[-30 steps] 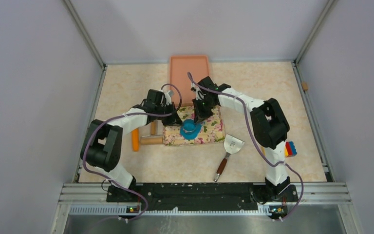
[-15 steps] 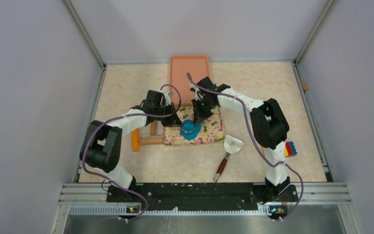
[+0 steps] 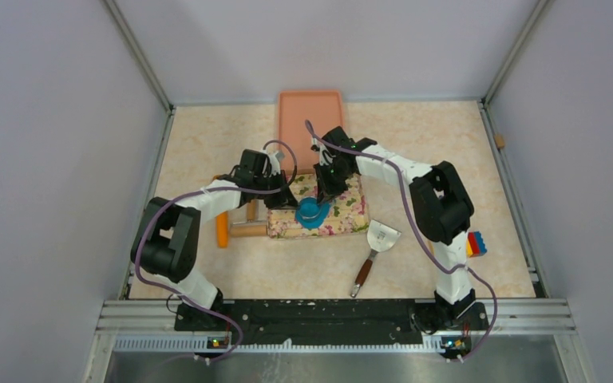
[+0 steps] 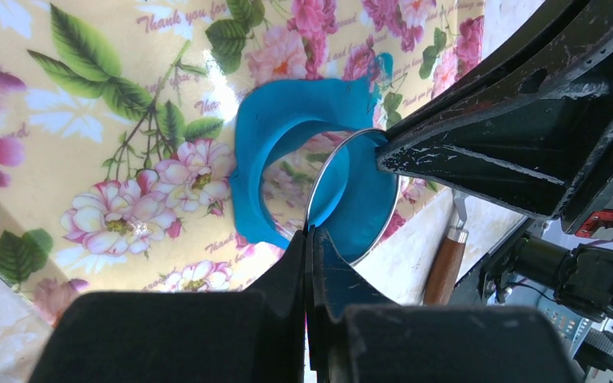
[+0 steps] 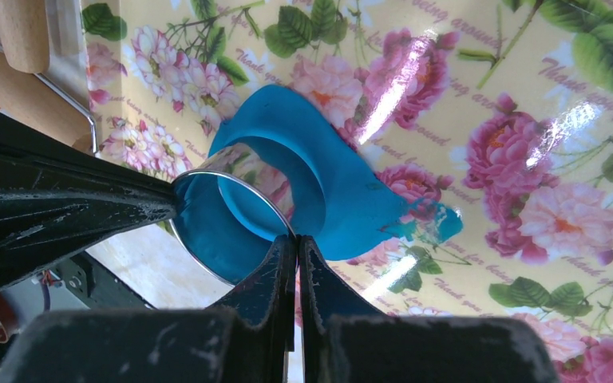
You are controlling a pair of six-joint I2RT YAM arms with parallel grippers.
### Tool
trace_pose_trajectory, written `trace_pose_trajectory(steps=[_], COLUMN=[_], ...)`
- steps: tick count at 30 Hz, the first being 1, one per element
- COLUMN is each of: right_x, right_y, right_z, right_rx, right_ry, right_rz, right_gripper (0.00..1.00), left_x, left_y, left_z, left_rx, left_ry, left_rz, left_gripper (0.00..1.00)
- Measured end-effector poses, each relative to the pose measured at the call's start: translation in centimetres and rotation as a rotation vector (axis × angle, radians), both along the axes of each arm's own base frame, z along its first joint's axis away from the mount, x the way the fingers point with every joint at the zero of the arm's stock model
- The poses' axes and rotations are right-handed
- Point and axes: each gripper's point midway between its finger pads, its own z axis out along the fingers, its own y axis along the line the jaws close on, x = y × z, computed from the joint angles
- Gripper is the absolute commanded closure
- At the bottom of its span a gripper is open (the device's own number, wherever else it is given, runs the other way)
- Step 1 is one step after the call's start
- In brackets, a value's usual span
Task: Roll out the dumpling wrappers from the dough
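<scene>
A wooden rolling pin with a wooden handle lies idle at left on the marbled tabletop as 2 robot arms work over a glossy floral mat. The left end effector is pinched tight on the thin rim of a polished metal ring cutter, and the right end effector is clamped on the same rim from the opposite side. The dough, a soft, matte, bright blue sheet with a ragged edge, lies on the middle of the mat, touching the ring. A blue round that looks like a dumpling wrapper being cut fills part of the ring. The step appears to be pressing the cutter down into the dough. The 2 grips would do well to press level and together, slowly, so the limp disc neither stretches nor stays joined to the scrap. A steel spatula with a wooden handle waits at right.
</scene>
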Motion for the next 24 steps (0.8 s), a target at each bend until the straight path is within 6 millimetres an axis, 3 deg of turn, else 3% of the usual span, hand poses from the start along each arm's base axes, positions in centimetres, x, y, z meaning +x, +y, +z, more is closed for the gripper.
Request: trace_pose_trajectory(steps=[24], right_x=[-0.2], right_y=[0.1], right_z=[-0.8], right_rx=[-0.003], right_ry=[-0.011], right_rz=[0.004], right_gripper=[1.00], left_x=[-0.1], left_y=[0.1], left_z=[-1.7], left_rx=[0.009], left_ry=[-0.010], left_rz=[-0.059], left_gripper=[1.00])
